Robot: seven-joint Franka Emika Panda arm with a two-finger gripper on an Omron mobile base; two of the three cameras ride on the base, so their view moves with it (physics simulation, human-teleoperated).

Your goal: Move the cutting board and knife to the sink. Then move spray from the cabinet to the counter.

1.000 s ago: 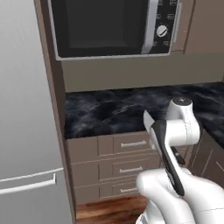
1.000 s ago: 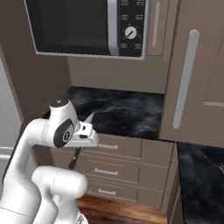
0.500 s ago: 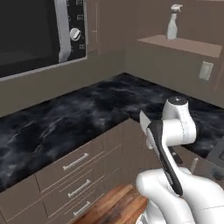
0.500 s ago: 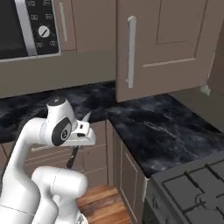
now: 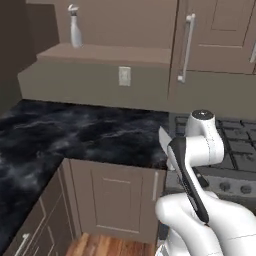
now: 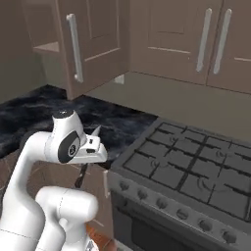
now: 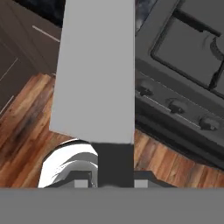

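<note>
We have the knife in hand: in the hand view its broad silver blade runs up the picture and its short dark handle sits clamped between the jaws of the gripper. In the left base view the blade tip pokes up beside the arm, over the near edge of the black marble desk; in the right base view it shows just left of the gas stove.

The spray stands upright on the open shelf of the brown wall cabinet, far left, well above the desk and well apart from the arm.

We judge the task to be in its first half. The knife is lifted but not delivered, with no sink among what lies in front of us. We cannot tell where the cutting board stands. Left to do: set the knife in the sink, then fetch the spray down to the desk.
</note>
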